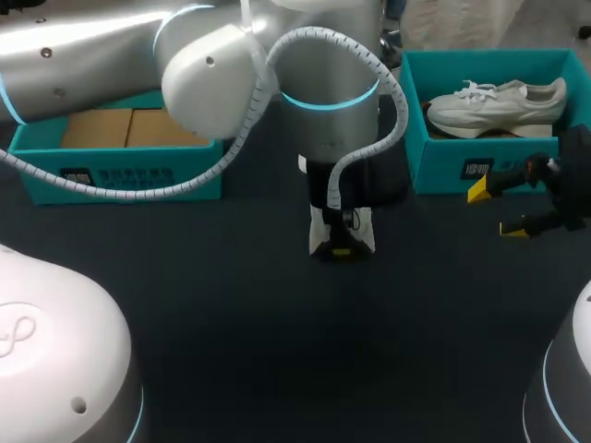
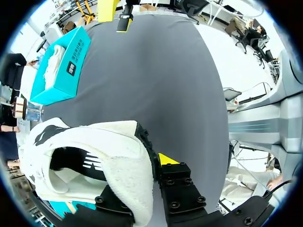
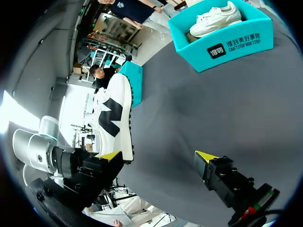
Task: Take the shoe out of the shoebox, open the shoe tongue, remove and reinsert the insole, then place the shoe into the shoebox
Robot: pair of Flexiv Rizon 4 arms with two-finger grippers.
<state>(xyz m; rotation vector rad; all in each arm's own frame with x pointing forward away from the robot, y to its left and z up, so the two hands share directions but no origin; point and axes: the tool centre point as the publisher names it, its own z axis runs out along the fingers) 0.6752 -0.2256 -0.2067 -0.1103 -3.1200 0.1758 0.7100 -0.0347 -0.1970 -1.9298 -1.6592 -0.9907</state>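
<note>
Left gripper (image 2: 147,163) clenched on the shoe (image 2: 94,142) at its heel.
One fingertip hidden behind the heel; overhead the arm (image 1: 212,74) covers most of the shoe. Right gripper (image 3: 158,156) spread wide, shoe ahead of it.

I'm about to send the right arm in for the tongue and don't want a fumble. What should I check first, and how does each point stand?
1. Taken out: ok, the shoe is held over the table.
2. Grip: ok, the left gripper is shut on the shoe's collar.
3. Free hand: ok, the right gripper is open.
4. Clearance: ok, right gripper and shoe are apart.
5. Tongue open: cannot tell.
</note>
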